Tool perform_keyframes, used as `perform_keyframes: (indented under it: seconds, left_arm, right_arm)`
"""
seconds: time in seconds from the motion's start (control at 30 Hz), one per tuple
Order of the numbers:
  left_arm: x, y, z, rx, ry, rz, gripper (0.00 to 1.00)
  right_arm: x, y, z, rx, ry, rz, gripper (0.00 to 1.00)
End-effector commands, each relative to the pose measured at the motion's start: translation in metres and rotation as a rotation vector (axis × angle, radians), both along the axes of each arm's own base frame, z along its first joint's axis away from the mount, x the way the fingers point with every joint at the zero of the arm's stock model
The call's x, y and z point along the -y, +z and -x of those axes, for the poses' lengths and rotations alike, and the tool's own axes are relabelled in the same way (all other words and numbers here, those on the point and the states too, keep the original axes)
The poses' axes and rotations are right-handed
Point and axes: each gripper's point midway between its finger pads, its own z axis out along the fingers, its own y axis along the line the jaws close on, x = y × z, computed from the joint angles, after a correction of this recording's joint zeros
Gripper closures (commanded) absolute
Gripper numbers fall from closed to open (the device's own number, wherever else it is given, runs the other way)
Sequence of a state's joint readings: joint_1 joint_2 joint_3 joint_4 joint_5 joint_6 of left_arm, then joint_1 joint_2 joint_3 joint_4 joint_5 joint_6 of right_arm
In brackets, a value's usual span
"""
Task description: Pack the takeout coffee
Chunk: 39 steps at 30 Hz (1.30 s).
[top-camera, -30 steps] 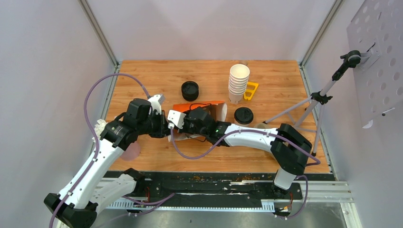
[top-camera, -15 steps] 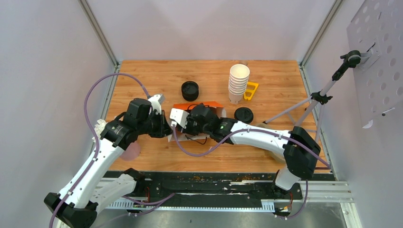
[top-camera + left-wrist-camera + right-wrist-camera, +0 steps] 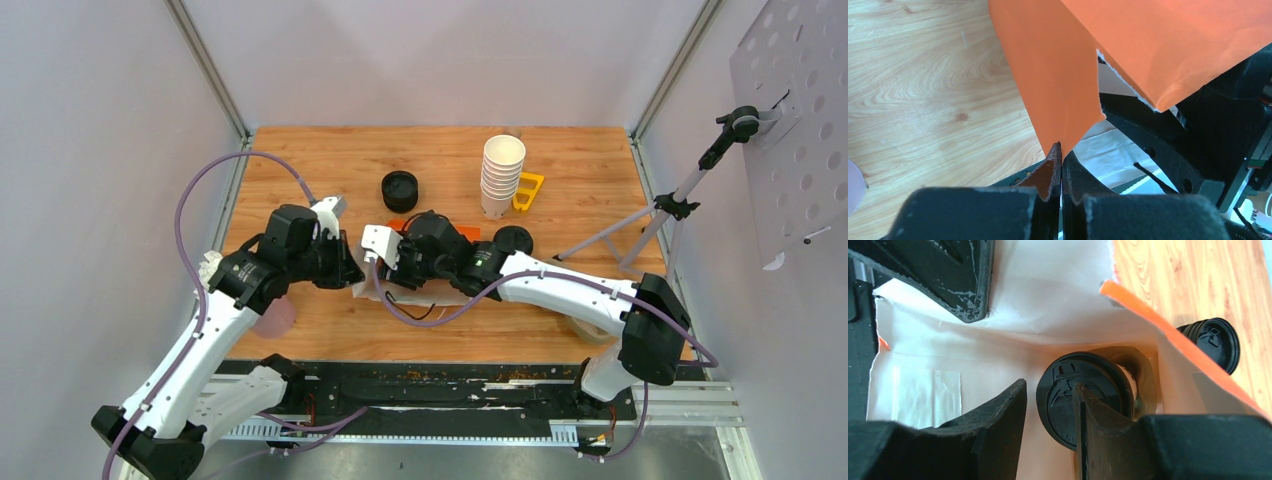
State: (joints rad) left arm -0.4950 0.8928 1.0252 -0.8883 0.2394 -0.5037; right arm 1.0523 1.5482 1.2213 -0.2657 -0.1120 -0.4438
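The bag (image 3: 1148, 45) lies at the middle of the table (image 3: 330, 160), mostly under the two wrists. The left gripper (image 3: 1062, 150) pinches a corner of the bag's edge from the left of the top view. The right gripper (image 3: 1048, 386) reaches into the bag's mouth from the right, fingers apart. One lidded cup (image 3: 1058, 407) sits deep inside the bag, lid facing the mouth. A stack of black lids stands behind the bag, above centre. A stack of cups (image 3: 502, 175) stands to its right, a small frame (image 3: 528, 190) just beside the stack. A round lid (image 3: 515, 237) lies below them (what is under it cannot be told). A stand (image 3: 665, 210) occupies the right edge, and another cup (image 3: 277, 318) sits at lower left under the left arm.
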Motion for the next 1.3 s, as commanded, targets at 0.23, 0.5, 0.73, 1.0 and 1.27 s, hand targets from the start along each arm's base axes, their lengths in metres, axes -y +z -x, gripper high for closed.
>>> perform_keyframes:
  seconds: [0.23,0.5,0.73,1.0,1.27]
  left_arm:
    - [-0.004,0.029,-0.004,0.044,0.023,0.004,1.0]
    - [-0.008,0.038,-0.002,0.066,0.026,-0.004,1.0]
    - [-0.007,0.032,0.0,0.061,0.021,0.001,1.0]
    - [-0.005,0.038,-0.001,0.074,0.017,0.017,1.0]
    - [-0.003,0.036,-0.001,0.071,0.019,0.03,1.0]
  right_arm:
    - [-0.013,0.033,0.019,-0.056,0.068,-0.069,0.6]
    - [0.006,0.031,0.041,-0.134,0.108,-0.02,0.55]
    - [0.009,0.042,0.05,-0.176,0.109,-0.04,0.58]
    - [0.028,0.042,0.078,-0.246,0.219,0.047,0.6]
    - [0.035,0.034,0.103,-0.397,0.295,0.147,0.62]
